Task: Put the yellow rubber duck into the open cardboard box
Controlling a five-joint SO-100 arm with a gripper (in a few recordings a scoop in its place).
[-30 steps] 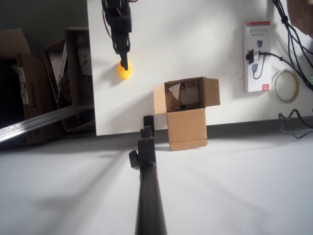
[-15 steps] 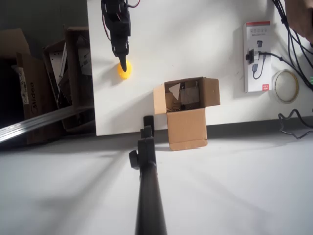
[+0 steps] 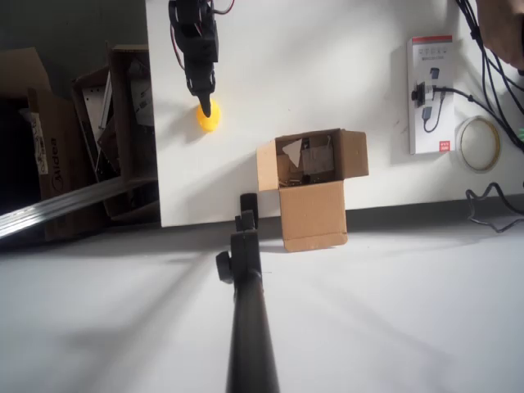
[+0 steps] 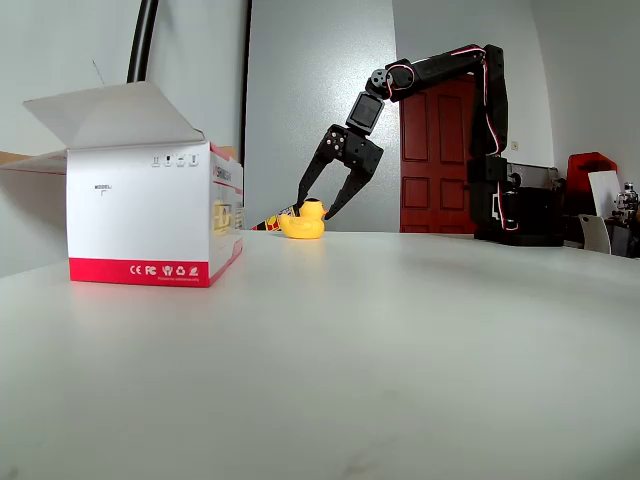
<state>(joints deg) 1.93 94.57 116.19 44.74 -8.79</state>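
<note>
The yellow rubber duck [image 3: 209,120] [image 4: 302,223] sits on the white table, up and to the left of the open cardboard box [image 3: 312,187] in the overhead view. The box stands near the table's front edge with its flaps spread. My gripper [image 3: 206,106] [image 4: 313,211] comes down on the duck from above. In the fixed view its jaws are open, with one black finger on each side of the duck's head. The duck rests on the table.
A white and red product box [image 3: 431,94] [image 4: 150,215], a tape roll [image 3: 479,143] and cables [image 3: 491,57] lie at the right. A black camera pole [image 3: 246,311] stands in front of the table. Brown cartons with metal parts [image 3: 115,123] sit past the table's left edge.
The gripper has shifted slightly down and sideways over the duck. The duck and the box have stayed in place.
</note>
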